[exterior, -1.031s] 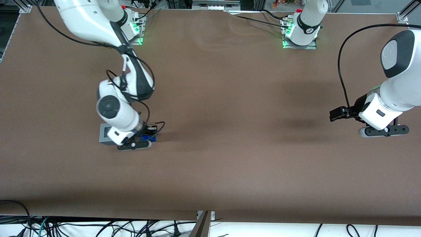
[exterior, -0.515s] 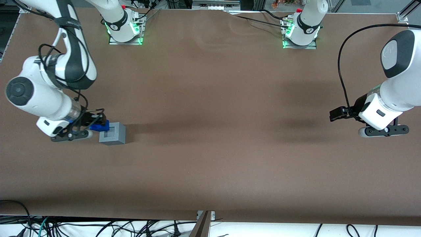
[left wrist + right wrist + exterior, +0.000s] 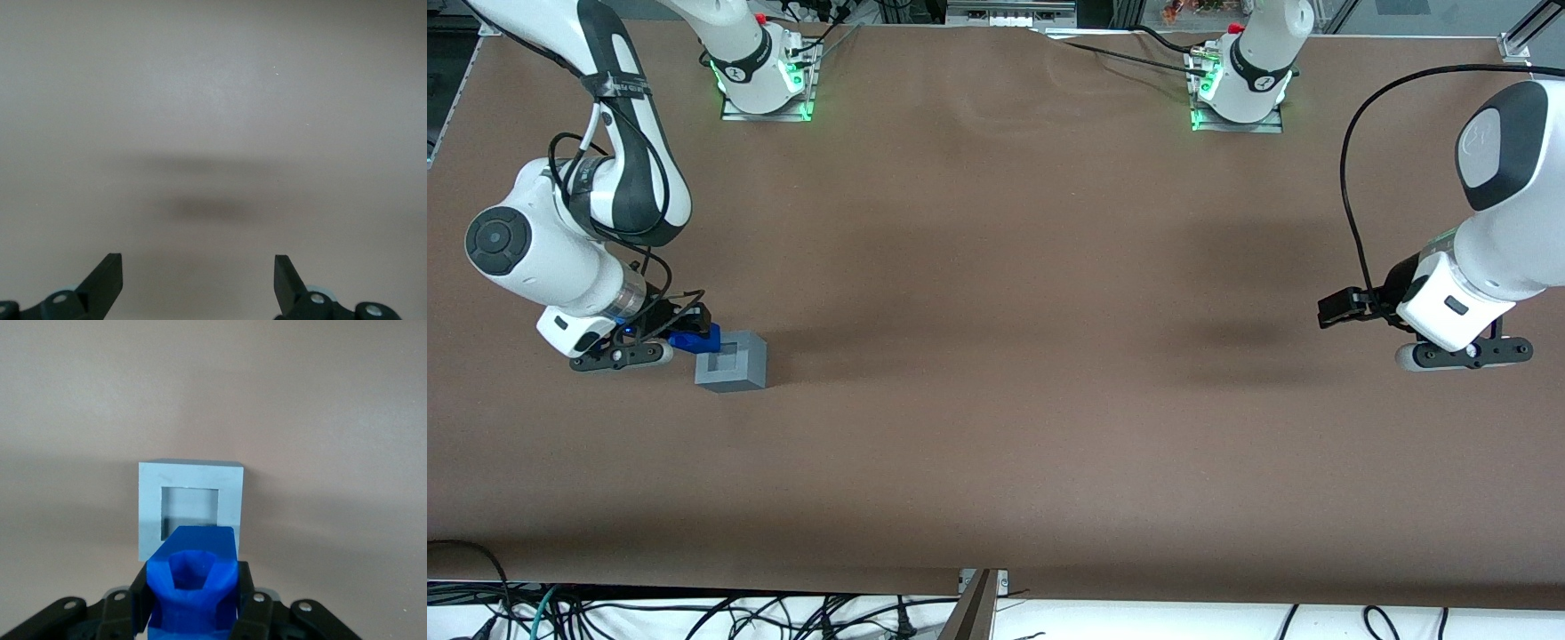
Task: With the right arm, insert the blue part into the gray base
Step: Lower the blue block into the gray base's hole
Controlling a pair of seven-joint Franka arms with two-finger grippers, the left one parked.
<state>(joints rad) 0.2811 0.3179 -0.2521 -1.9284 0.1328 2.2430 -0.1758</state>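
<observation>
Blue part held clamped in tool, left-centre of frame, beside gray base; recess edge likely struck if lowered misaligned.

Front view looks steeply down on the table; wrist views look close.

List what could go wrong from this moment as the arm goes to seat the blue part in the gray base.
1. The gripper, its jaws shut on the blue part, sits beside the gray base, not above its recess; lowering now would likely hit the rim.
2. The base stands loose on the table, so a sideways nudge may push it away.
3. The part's faceted shape might jam in the square recess if it is turned.
</observation>
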